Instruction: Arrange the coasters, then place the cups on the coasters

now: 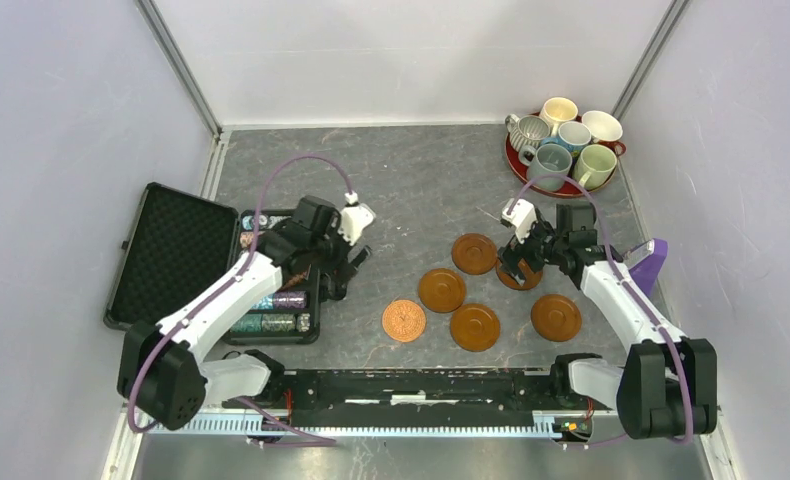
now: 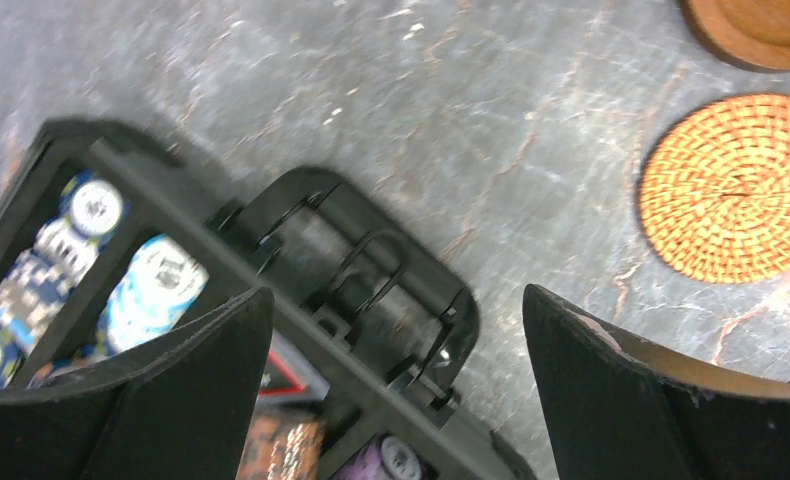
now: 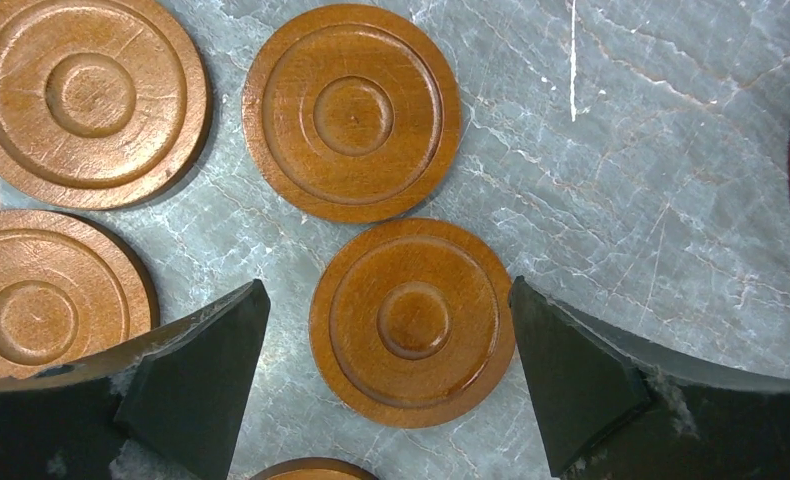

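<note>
Right gripper point(image 3: 389, 290) wide apart, empty, straddling a coaster point(image 3: 411, 320); left gripper point(image 2: 399, 295) gaping too, nothing held, above the chip case point(image 2: 171, 215) at nine o'clock; cups point(image 1: 566, 140) at one o'clock.

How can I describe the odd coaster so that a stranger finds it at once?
Find the black case on the left of the dark table. Right of it lie round coasters; take the leftmost coaster, nearest the case. It alone is woven and light orange; the others are smooth, ringed wood.
</note>
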